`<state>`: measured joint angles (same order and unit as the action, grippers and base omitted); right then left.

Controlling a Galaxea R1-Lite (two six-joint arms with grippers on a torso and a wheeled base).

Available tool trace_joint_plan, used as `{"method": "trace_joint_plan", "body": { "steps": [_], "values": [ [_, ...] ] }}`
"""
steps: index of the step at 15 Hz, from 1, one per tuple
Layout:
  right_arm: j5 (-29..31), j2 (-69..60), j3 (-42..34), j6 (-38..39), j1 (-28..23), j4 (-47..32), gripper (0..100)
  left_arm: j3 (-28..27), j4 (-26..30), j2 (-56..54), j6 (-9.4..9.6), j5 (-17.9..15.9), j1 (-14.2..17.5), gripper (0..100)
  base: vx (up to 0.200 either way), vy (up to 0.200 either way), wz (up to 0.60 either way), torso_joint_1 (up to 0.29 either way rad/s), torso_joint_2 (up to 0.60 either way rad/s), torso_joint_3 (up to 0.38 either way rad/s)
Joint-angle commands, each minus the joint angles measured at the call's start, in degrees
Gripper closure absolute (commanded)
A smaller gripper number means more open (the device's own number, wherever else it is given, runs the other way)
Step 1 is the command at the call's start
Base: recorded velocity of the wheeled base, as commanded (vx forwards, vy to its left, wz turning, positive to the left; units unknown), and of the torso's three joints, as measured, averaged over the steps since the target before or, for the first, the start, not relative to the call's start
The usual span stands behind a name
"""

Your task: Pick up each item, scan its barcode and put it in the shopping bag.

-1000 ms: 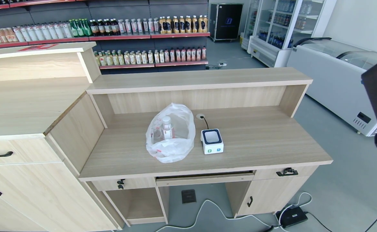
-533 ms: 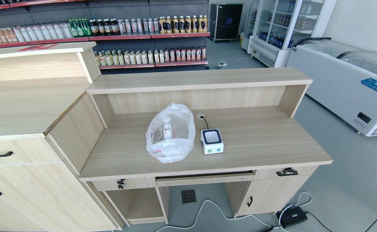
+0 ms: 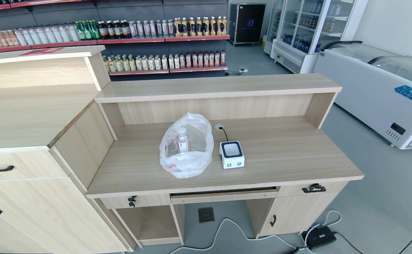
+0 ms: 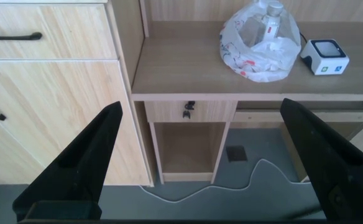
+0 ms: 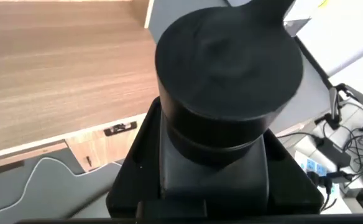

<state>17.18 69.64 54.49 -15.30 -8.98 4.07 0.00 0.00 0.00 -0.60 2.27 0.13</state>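
A thin white shopping bag (image 3: 188,158) lies open on the wooden counter (image 3: 280,155). A clear bottle with a white cap (image 3: 182,139) stands inside it. Just right of the bag sits the white barcode scanner (image 3: 231,154) with its dark window facing up. My left gripper (image 4: 200,106) hangs open and holds nothing, high in front of the counter's left end, well short of the bag (image 4: 256,40) and the scanner (image 4: 324,57). My right gripper (image 5: 215,186) is out of the head view.
The counter has a raised back shelf (image 3: 216,88) and a tall cabinet (image 3: 33,116) at its left. Drawers with locks (image 5: 120,129) and cables on the floor (image 3: 227,229) lie below. Drink shelves (image 3: 163,31) and freezers (image 3: 375,81) stand behind.
The dark arm part at the head view's right edge a second ago has gone out of the picture. Bag, bottle and scanner have not moved.
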Motion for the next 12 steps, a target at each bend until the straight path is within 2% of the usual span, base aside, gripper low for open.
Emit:
{"method": "trace_joint_plan", "body": {
  "steps": [1,2,4,7,10,11,12],
  "values": [
    [-8.91,2.43,1.76,0.01,-9.74,-1.79,100,0.0,0.0,0.0,-0.02,0.02,0.04,0,0.0,0.0,0.0,0.0,0.0,0.0],
    [-12.87,1.9,1.49,-0.17,-11.67,-2.49,100,0.0,0.0,0.0,-0.02,0.02,0.04,0,0.0,0.0,0.6,0.002,0.0,0.007],
    [-13.31,2.25,1.93,0.18,-11.93,-1.79,100,0.0,0.0,0.0,-0.02,0.02,0.04,0,0.0,0.0,0.6,0.002,0.0,0.002],
    [-14.89,6.64,6.59,2.91,-12.2,-1.0,100,0.0,0.0,0.0,-0.02,0.02,0.04,0,0.0,0.0,0.6,0.004,0.0,0.006],
    [-17.26,9.9,8.79,5.89,-14.31,0.06,100,0.0,0.0,0.0,-0.02,0.02,0.04,0,0.0,0.0,0.6,0.007,0.0,0.004],
    [-29.31,11.83,9.32,9.67,-18.35,1.55,100,0.0,0.0,0.0,-0.02,0.02,0.04,0,0.0,0.0,0.0,0.0,0.0,0.0],
    [-37.83,13.06,9.49,10.99,-21.51,1.73,100,0.0,0.0,0.0,-0.02,0.02,0.04,0,0.0,0.0,0.0,0.0,0.0,0.0]
  ]
}}
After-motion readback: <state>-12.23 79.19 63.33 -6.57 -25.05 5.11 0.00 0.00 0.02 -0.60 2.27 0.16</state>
